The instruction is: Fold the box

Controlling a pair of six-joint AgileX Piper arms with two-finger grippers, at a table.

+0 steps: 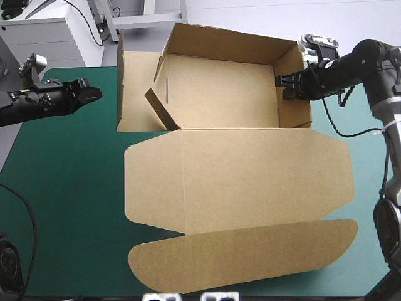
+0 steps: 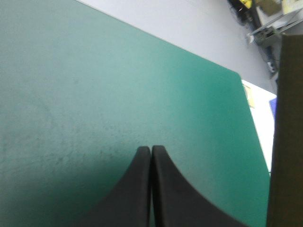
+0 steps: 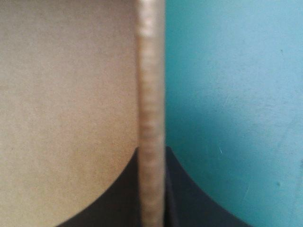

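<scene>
Right gripper: black fingers all but pressed together, pinching the top edge of the right wall of the box; in the right wrist view the board edge runs straight between the fingers, brown inner face on one side, teal-green cover on the other. Left gripper: fingers pressed together on nothing, hanging over bare cover, just beside the left wall and apart from it. Box sits at the far middle of the table as an open tray: back and right walls upright, one loose flap leaning inward at the left side, untucked. Lid lies flat toward the near edge, its tuck flap flat beyond it. Handling, judged: light, stiff sheet, bends cleanly only on its creases, springs back if let go, crushes if nipped hard. Cover probably lets it slide, so one gripper should anchor a wall while the other works. Best holds: wall top edges near corners; loose flap by its free edge, pressed down along the crease
</scene>
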